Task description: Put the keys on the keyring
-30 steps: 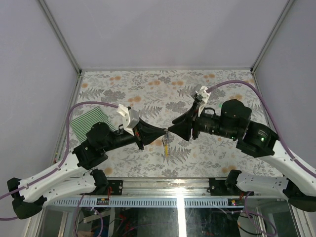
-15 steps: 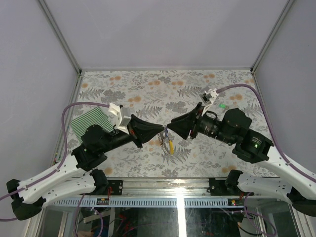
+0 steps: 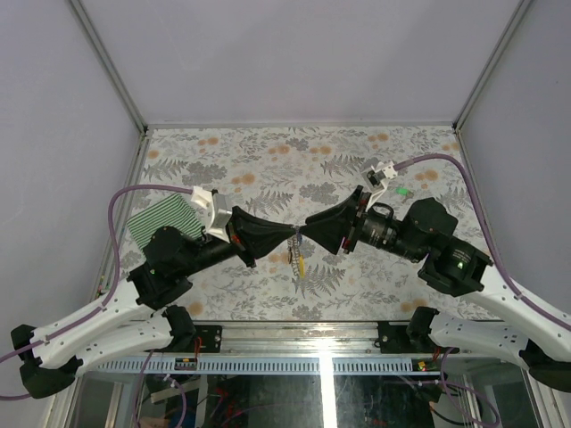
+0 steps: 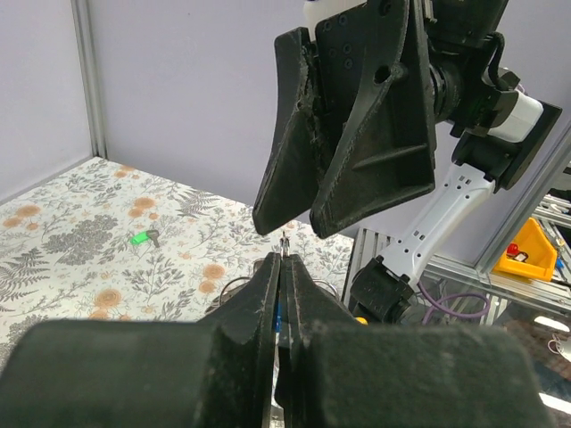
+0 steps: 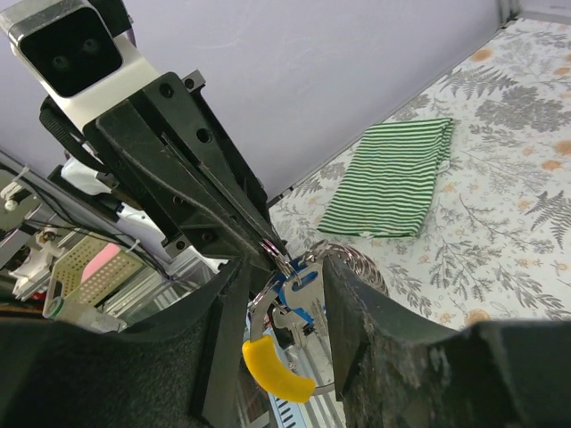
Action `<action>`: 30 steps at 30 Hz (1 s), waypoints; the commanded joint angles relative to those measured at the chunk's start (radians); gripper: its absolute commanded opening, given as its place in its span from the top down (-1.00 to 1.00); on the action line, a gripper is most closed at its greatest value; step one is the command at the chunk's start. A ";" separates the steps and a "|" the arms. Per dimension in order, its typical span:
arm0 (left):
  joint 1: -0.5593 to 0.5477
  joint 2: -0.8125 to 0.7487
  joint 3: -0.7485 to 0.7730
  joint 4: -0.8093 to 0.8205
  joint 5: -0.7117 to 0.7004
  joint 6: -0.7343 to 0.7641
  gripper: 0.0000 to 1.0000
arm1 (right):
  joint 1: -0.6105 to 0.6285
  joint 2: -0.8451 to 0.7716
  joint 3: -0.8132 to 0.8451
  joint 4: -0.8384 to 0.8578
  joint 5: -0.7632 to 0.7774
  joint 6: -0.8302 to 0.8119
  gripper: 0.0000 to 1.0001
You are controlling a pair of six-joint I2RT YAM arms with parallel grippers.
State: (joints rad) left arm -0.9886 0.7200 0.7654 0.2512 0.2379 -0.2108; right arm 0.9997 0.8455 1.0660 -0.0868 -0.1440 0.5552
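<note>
left gripper (image 4: 280, 267) pinching fully shut on keyring (image 5: 299, 267), holding it mid-air high above table (image 3: 357, 285) middle; right gripper (image 5: 278, 290) standing half open, straddling blue key (image 5: 293, 303), apparently gripping nothing; green key (image 4: 140, 238) lying toward right edge; risk: right fingers closing off-centre, knocking ring loose

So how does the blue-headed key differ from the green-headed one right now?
The tiny blue-headed metal key hangs in mid-air between the left claw and the right claw; the tiny green-headed metal key lies flat on the flowered table, over on the robot's right. The blue one dangles by the thin silvery keyring with a yellow tag; the green one lies alone, no claw touching it. Both are tiny, with coloured plastic heads.
</note>
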 commanded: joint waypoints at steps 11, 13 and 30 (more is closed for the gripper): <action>-0.006 -0.020 0.017 0.106 0.016 -0.009 1.00 | 0.005 0.006 0.009 0.097 -0.093 0.010 0.29; -0.006 -0.021 0.017 0.107 0.016 -0.009 1.00 | 0.005 0.009 0.009 0.095 -0.097 0.012 0.32; -0.006 -0.017 0.023 0.111 0.014 -0.006 1.00 | 0.005 0.010 0.019 0.059 -0.069 0.008 1.00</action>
State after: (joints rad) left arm -0.9886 0.7078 0.7658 0.2569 0.2539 -0.2127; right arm 0.9997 0.8650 1.0660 -0.0597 -0.2256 0.5617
